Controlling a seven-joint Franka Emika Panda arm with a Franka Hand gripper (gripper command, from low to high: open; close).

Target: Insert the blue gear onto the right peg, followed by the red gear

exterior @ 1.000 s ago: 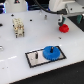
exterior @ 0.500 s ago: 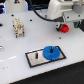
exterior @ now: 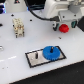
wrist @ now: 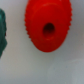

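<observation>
The blue gear (exterior: 52,51) lies flat on the right end of the grey plate (exterior: 34,62) with the black rim, over the right peg, whose dark top pokes up through its centre hole. The left peg (exterior: 36,54) stands bare. The red gear (exterior: 64,28) sits on the white table behind the plate, at the exterior view's right. My gripper (exterior: 65,22) hangs just above the red gear; its fingers are too dark and blurred to read. In the wrist view the red gear (wrist: 46,25) fills the upper middle of the frame with its centre hole showing, and one green finger is seen at the left edge.
A beige block with dark slots (exterior: 18,27) stands at the exterior view's left. Black cables (exterior: 37,10) run along the back. A dark green finger (wrist: 2,32) sits beside the red gear in the wrist view. The table's front edge (exterior: 50,75) runs just below the plate.
</observation>
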